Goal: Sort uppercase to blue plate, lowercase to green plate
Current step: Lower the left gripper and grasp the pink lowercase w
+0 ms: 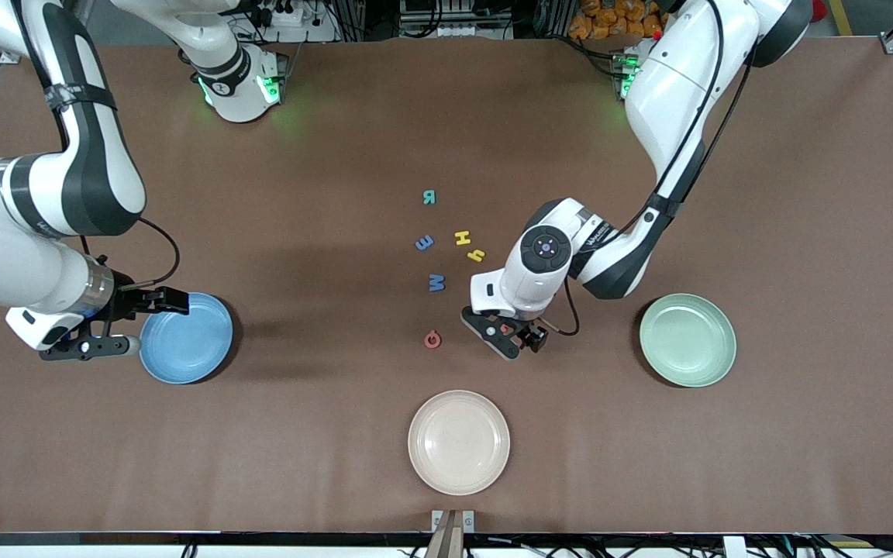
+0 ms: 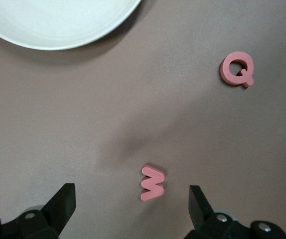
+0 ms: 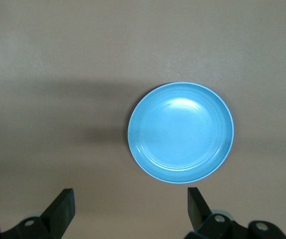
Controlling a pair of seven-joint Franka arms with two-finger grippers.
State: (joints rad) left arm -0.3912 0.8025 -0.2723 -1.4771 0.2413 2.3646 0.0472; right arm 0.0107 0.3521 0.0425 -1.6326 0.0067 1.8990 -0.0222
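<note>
**Left claw poised over the red w, with slips to watch for**

The left claw [image 1: 505, 335] hangs low over the desk [image 1: 338, 155] with its jaws spread wide and nothing in them. In the left wrist view the red w [image 2: 152, 182] lies flat between the two fingers [image 2: 63, 201], apart from both. It is thin foam, so the likely fault is the fingertips closing above it or nudging it sideways. The red Q [image 1: 432, 339] sits near the claw, toward the right arm's end, and a drifting descent could brush it. The green plate [image 1: 687, 339], where the w belongs, lies well apart toward the left arm's end.

The right claw [image 1: 109, 325] waits, jaws wide and empty, just beside the blue plate [image 3: 181, 132].
</note>
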